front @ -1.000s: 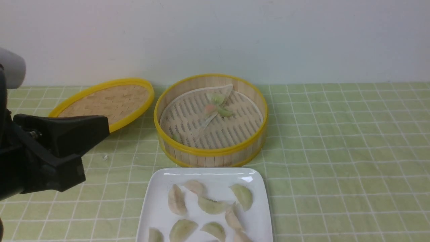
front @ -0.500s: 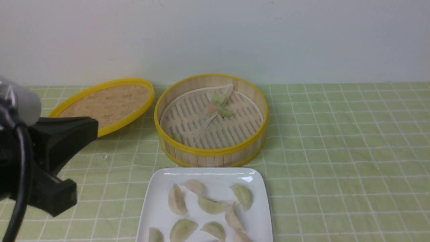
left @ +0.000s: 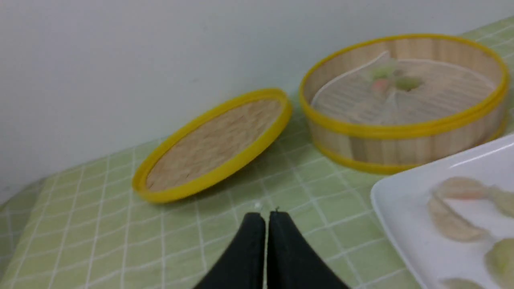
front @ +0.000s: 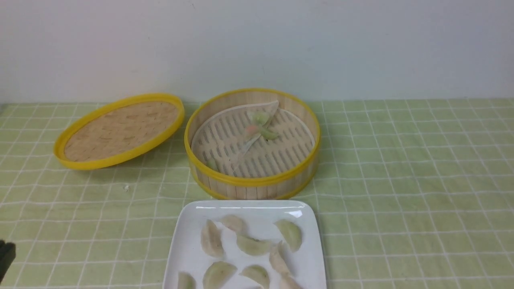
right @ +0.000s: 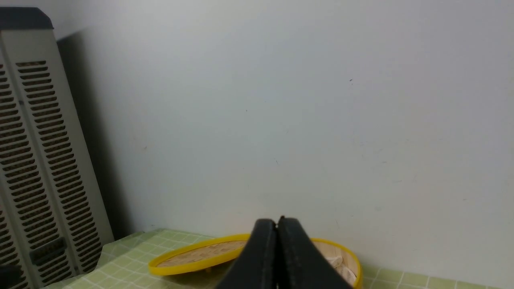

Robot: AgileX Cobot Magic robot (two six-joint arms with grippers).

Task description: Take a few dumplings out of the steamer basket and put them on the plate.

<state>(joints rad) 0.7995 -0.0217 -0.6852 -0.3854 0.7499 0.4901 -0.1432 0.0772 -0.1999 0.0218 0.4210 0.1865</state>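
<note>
Several pale dumplings (front: 252,245) lie on the white square plate (front: 186,249) at the near edge. Behind it stands the steamer basket (front: 253,182), whose slotted floor carries a folded pale sheet with green and pink patches (front: 259,124). A small greenish piece (front: 211,163) peeks over the near rim. My left gripper (left: 266,214) is shut and empty, low over the cloth to the left of the plate (left: 401,216) and its dumplings (left: 451,222). In the front view only a black sliver of it (front: 6,257) shows. My right gripper (right: 276,220) is shut and empty, raised and facing the wall.
The shallow woven lid (front: 120,130) rests tilted to the left of the basket, also seen as the lid (left: 213,144). A white crumb (front: 126,187) lies on the green checked cloth. A grey slatted unit (right: 32,160) stands beyond the table's left end.
My left arm has pulled back to the left and down, leaving the front view almost entirely. The lid is now fully uncovered. Dumplings, plate and basket have not moved.
</note>
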